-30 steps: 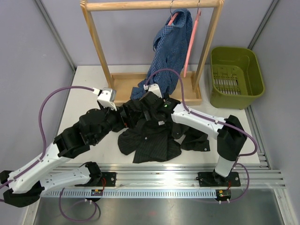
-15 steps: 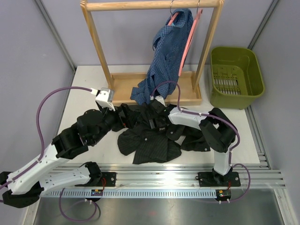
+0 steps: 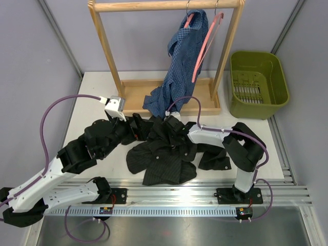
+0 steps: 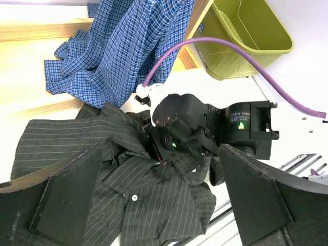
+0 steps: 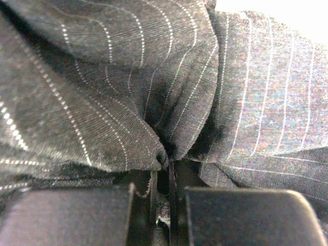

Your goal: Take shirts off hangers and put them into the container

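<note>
**Black shirt gripped, carry to the bin comes next**
The right end effector is pinched tight on a fold of the black striped shirt, which lies on the desk (off its hanger). The left end effector gapes empty. The next move calls for lifting it far-right into the olive-green container.

Built alike on both sides: white link shells between bulky black joint housings on the left arm and right arm, each bolted to a black base plate. Fed by one looping purple cable per arm, with a silvery-white camera block at the left wrist. Lit by a green light on the right wrist housing; tipped on the left with broad matte dark-grey fingers.
</note>
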